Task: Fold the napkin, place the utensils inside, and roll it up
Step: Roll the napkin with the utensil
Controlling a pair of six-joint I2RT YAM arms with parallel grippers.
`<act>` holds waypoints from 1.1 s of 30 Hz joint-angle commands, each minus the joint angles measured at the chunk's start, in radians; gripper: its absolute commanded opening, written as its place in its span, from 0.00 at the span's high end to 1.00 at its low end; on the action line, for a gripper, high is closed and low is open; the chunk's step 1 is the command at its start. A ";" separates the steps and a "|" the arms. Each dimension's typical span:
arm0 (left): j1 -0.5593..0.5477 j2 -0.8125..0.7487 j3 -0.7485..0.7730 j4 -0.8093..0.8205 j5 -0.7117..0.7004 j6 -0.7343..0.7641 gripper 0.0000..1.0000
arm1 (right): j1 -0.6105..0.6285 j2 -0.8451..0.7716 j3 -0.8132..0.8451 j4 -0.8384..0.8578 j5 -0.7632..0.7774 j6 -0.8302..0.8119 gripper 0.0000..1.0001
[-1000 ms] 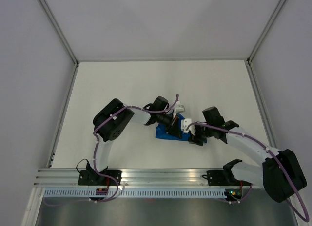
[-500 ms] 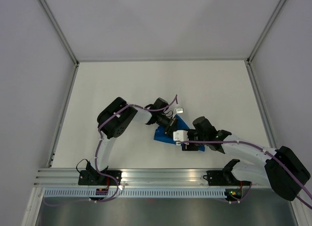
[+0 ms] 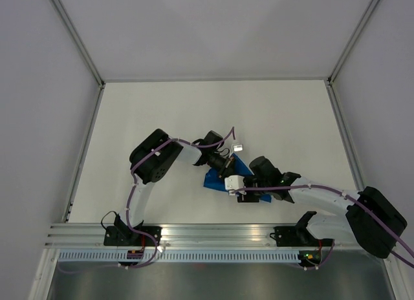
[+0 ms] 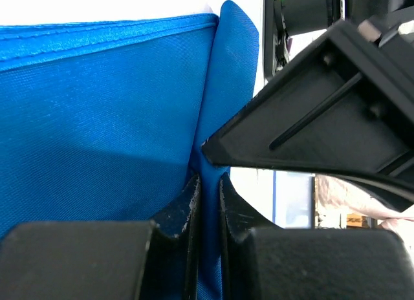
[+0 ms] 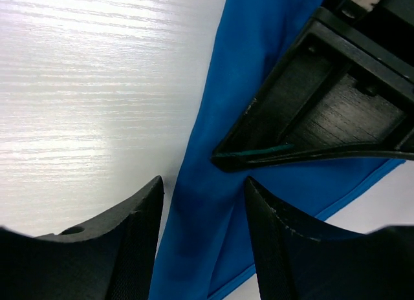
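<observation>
The left arm (image 3: 155,163) is bending sharply at the elbow and reaching inward, the left gripper (image 4: 207,203) pinching almost closed on a fold of the napkin (image 4: 97,119). The right arm (image 3: 323,196) is stretching low across toward it. The right gripper (image 5: 204,238) is holding its fingers (image 5: 132,245) spread, just beside the left one.

There is one blue napkin (image 3: 213,180), one white table (image 3: 194,112) and several metal rails (image 3: 213,232). There are two robot arms, the left arm (image 3: 155,161) and the right arm (image 3: 323,196), and two grippers, the left gripper (image 4: 207,183) and the right gripper (image 5: 204,183), each showing two black fingers (image 5: 139,235)
</observation>
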 commanded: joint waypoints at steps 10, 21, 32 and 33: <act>-0.012 0.106 -0.047 -0.110 -0.243 0.012 0.98 | 0.040 0.086 0.023 0.066 0.032 0.024 0.55; 0.013 0.013 -0.049 -0.103 -0.248 0.010 0.63 | 0.042 0.141 0.049 -0.012 0.047 0.014 0.85; 0.106 -0.272 -0.081 -0.073 -0.425 -0.013 0.58 | -0.094 0.276 0.217 -0.285 -0.188 -0.080 0.91; 0.116 -0.320 -0.094 -0.062 -0.444 -0.019 0.58 | -0.114 0.296 0.268 -0.320 -0.213 -0.104 0.92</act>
